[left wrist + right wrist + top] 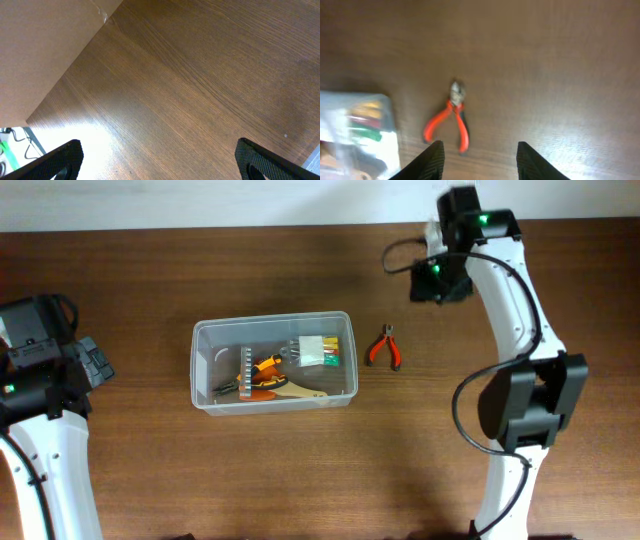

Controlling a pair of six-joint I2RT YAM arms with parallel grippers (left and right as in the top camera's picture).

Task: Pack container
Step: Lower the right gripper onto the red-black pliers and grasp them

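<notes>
Red-handled pliers (384,348) are the only thing left out, lying just at 3 o'clock of the clear container (272,319), which sits dead centre with tools (262,370) inside. The right gripper (479,160) hangs part open and empty, with the pliers at its 11 o'clock. I'd centre over the handles, drop straight and pinch both. The left gripper (160,160) is wide, out at 9 o'clock.

A: Entry one?
B: The left arm (40,450), white, at the overhead frame's left edge; left gripper (160,162), fingers spread wide.
A: Entry two?
B: The right arm (510,300), bent at a black elbow on the right; right gripper (480,161) at upper right, fingers parted.
</notes>
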